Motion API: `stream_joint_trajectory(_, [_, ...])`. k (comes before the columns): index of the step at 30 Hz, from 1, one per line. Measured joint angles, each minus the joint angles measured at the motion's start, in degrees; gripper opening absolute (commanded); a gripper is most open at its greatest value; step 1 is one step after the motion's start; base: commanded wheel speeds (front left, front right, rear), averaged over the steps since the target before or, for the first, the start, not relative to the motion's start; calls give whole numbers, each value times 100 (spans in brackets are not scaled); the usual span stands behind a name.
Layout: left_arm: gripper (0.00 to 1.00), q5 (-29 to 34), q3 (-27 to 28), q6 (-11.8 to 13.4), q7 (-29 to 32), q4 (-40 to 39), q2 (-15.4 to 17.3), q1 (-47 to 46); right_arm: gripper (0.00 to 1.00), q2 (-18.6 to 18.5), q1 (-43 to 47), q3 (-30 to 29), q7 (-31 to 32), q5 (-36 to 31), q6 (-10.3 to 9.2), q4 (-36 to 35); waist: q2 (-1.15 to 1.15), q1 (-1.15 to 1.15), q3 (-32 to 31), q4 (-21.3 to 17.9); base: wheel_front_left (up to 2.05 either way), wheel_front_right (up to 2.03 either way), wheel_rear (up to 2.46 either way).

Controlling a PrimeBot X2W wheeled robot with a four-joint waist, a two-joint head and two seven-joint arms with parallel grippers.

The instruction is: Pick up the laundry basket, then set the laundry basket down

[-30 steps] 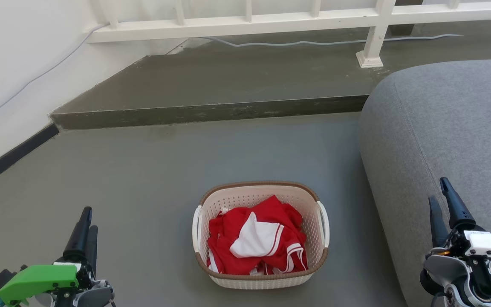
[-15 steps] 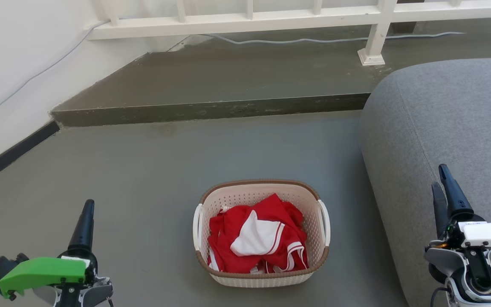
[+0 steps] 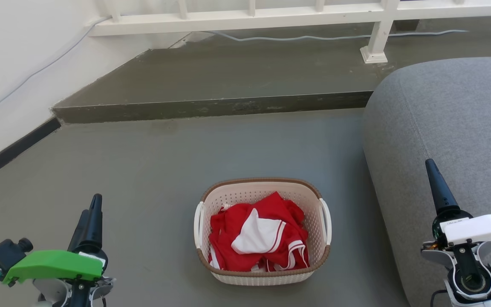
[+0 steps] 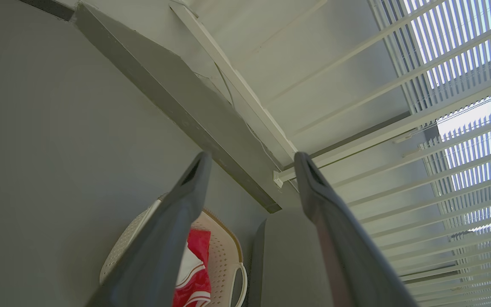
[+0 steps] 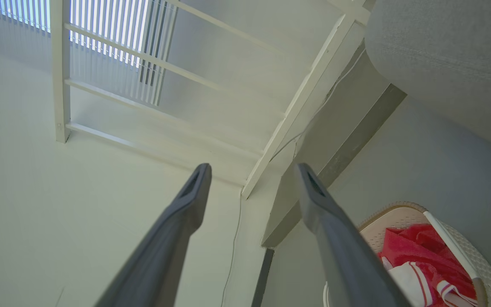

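The laundry basket (image 3: 262, 278), cream perforated plastic with a brown rim and white side handles, stands on the grey floor in the middle of the head view. It holds a crumpled red-and-white garment (image 3: 257, 233). My left gripper (image 3: 91, 204) hovers open at the lower left, well apart from the basket. My right gripper (image 3: 432, 167) hovers open at the lower right in front of the sofa, seen edge-on. In the left wrist view the gripper (image 4: 250, 158) is open and empty, with the basket (image 4: 224, 249) low behind its fingers. The right wrist view shows open fingers (image 5: 252, 168) and the basket (image 5: 486, 275) at the lower right.
A grey sofa (image 3: 450, 128) fills the right side, close to the basket's right handle. A raised concrete step (image 3: 211, 108) runs across behind the basket, with a white railing (image 3: 271, 15) and a cable (image 3: 296, 38) on it. A white wall (image 3: 7, 64) bounds the left.
Both grippers have risen a little in the head view. The right one has turned so its two fingers line up edge-on. The basket has stayed in place.
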Motion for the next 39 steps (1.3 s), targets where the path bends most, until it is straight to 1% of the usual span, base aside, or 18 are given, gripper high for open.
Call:
stream_joint_trajectory(4, [100,505,-79,84,-85,-42,23,-50,100,-89,-10,71,-75,-437,0,-19,0,0,18,2,0,0,0])
stream_joint_trajectory(8, [100,959,-186,196,-156,-60,35,-114,100,-104,-65,73,-153,-956,0,-89,0,0,33,-1,0,0,0])
stream_joint_trajectory(12, [100,1434,-312,253,-243,-78,54,-115,100,-124,-107,127,-233,-1403,-9,-152,0,0,47,-7,0,0,0])
stream_joint_trajectory(20, [100,2254,-526,435,-387,-103,53,-126,100,-204,-107,338,-399,-2246,-108,-160,0,0,65,-6,0,0,0])
stream_joint_trajectory(21, [100,2410,-556,455,-437,-113,49,-129,100,-224,-107,385,-411,-2434,-112,-160,0,0,71,-1,0,0,0])
stream_joint_trajectory(23, [100,2602,-578,498,-487,-127,48,-130,100,-224,-107,423,-456,-2590,-166,-164,0,0,77,4,0,0,0])
stream_joint_trajectory(33, [100,3415,-745,555,-693,-234,20,-228,100,-223,-108,486,-658,-3432,-304,-200,0,0,89,33,0,0,0])
stream_joint_trajectory(39, [100,3847,-827,600,-799,-260,11,-229,100,-222,-108,571,-778,-3904,-346,-231,0,0,73,45,0,0,0])
